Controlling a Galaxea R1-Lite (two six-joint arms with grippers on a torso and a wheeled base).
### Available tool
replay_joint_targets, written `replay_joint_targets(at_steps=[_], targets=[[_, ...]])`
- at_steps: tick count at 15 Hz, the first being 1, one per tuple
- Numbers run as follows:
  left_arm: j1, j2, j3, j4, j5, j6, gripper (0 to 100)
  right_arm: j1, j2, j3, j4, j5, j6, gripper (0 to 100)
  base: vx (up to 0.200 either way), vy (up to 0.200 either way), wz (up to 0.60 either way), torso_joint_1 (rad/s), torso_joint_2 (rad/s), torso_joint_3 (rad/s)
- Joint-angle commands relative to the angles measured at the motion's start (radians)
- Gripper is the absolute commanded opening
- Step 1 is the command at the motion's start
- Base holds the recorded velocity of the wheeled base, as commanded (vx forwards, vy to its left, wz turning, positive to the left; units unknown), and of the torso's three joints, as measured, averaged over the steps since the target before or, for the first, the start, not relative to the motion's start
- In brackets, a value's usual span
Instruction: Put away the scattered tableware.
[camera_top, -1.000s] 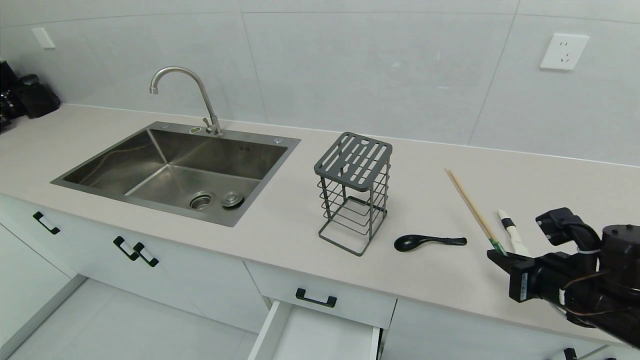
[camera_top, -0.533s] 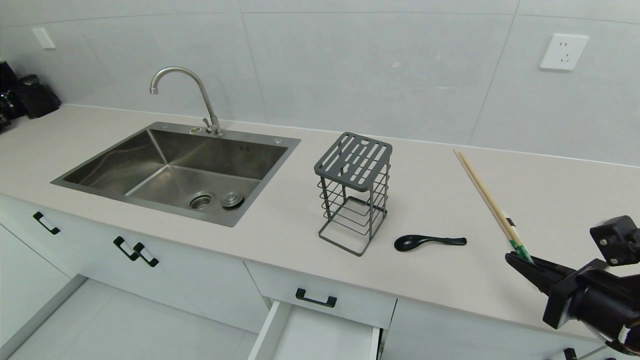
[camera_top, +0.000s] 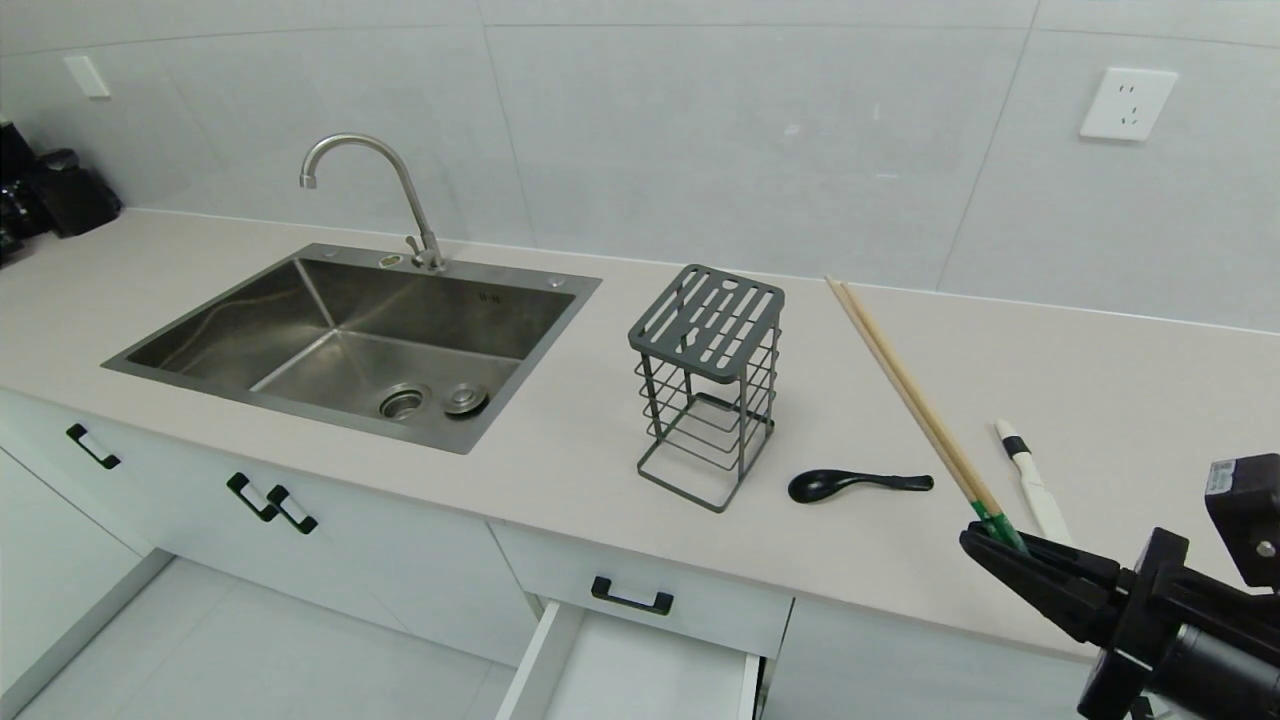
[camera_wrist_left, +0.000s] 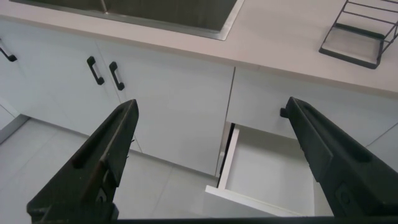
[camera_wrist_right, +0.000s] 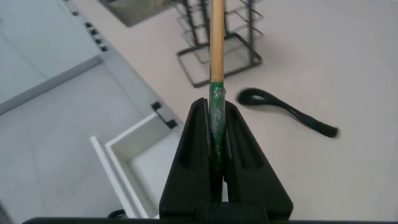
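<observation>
Beige countertop (camera_top: 560, 440) carries everything. Steel sink (camera_top: 290, 408) is set in at its left end. We see a small sticker (camera_top: 389, 261) on the back rim by the tap, print too small to read. White drawer (camera_top: 640, 670) stands open under the counter. Dark grey wire rack (camera_top: 707, 322) is upright mid-counter, with a slotted top.

Right gripper (camera_top: 1000, 548) is clamped tight on the green-painted ends of two wooden chopsticks (camera_top: 905, 390), which slant away toward the wall, right of the rack. White utensil with black band (camera_top: 1030, 480) lies flat just beside them. Black spoon (camera_top: 855, 484) lies between rack and chopsticks. Left gripper (camera_wrist_left: 210, 109) gapes wide and grips nothing, low before the cabinets.
</observation>
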Motion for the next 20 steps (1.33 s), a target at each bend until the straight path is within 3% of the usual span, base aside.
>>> replay_joint_targets(at_steps=[1,8,11,14,20], targets=[[0.0,0.0,0.0,0.0,0.001,0.0,100,0.038,0.045,0.019,-0.037,0.006,0.002,0,0.0,0.0,0.0,0.0,0.0,0.0],[0.0,0.0,0.0,0.0,0.001,0.0,100,0.035,-0.013,0.036,-0.048,0.056,-0.014,0,0.0,0.0,0.0,0.0,0.0,0.0],[0.0,0.0,-0.002,0.0,0.001,0.0,100,0.043,-0.073,0.053,-0.048,0.191,-0.089,0,0.0,0.0,0.0,0.0,0.0,0.0],[0.0,0.0,0.0,0.0,0.001,0.0,100,0.14,-0.047,0.021,-0.046,0.193,-0.084,0,0.0,0.0,0.0,0.0,0.0,0.0],[0.0,0.0,0.0,0.0,0.001,0.0,100,0.17,0.133,0.068,-0.039,0.199,-0.09,0,0.0,0.0,0.0,0.0,0.0,0.0]])
